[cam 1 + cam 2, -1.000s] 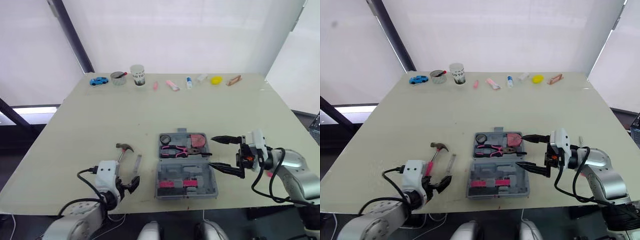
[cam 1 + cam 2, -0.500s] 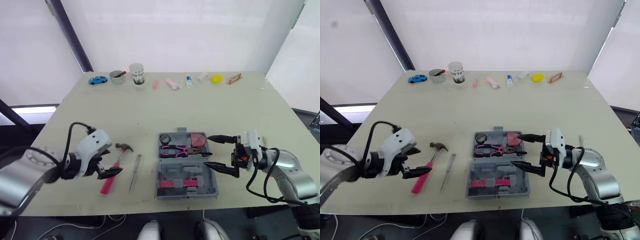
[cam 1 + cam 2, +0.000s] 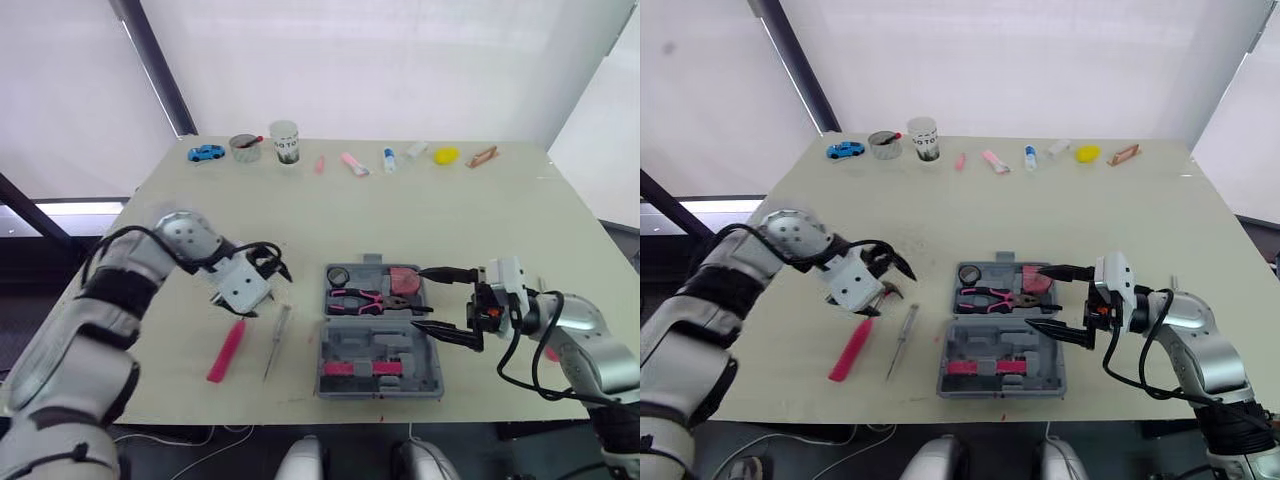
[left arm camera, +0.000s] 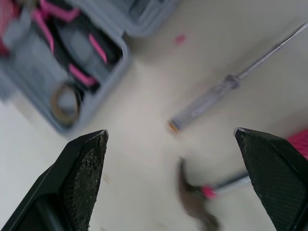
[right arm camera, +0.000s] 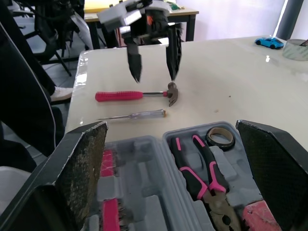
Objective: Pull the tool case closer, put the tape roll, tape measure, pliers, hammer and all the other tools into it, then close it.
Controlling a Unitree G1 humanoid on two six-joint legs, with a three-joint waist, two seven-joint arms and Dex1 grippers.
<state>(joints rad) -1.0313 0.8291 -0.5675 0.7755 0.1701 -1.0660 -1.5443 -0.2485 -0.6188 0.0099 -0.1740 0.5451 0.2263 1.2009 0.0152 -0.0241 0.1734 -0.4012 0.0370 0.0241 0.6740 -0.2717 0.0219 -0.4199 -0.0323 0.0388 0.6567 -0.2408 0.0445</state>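
The grey tool case point(image 3: 375, 345) lies open near the front edge. It holds a tape roll point(image 3: 336, 274), pink-handled pliers point(image 3: 365, 298) and a pink tape measure point(image 3: 402, 281). To the left of the case a pink-handled hammer point(image 3: 227, 350) and a clear-handled screwdriver point(image 3: 276, 340) lie on the table. My left gripper point(image 3: 270, 270) hovers open just above the hammer head point(image 5: 173, 94), its fingers point(image 5: 135, 60) pointing down and touching nothing. At the case's right edge my right gripper point(image 3: 420, 298) stands open and empty, with fingertips reaching over the tape measure.
Along the table's far edge stand a blue toy car point(image 3: 205, 152), a tin cup point(image 3: 243, 147), a paper cup point(image 3: 285, 142), several small tubes and a yellow object point(image 3: 446, 155). Bare tabletop lies between that row and the case.
My left arm has swung up from the front left edge and across to above the hammer head. The right gripper has stayed open by the case. The camera has shifted slightly.
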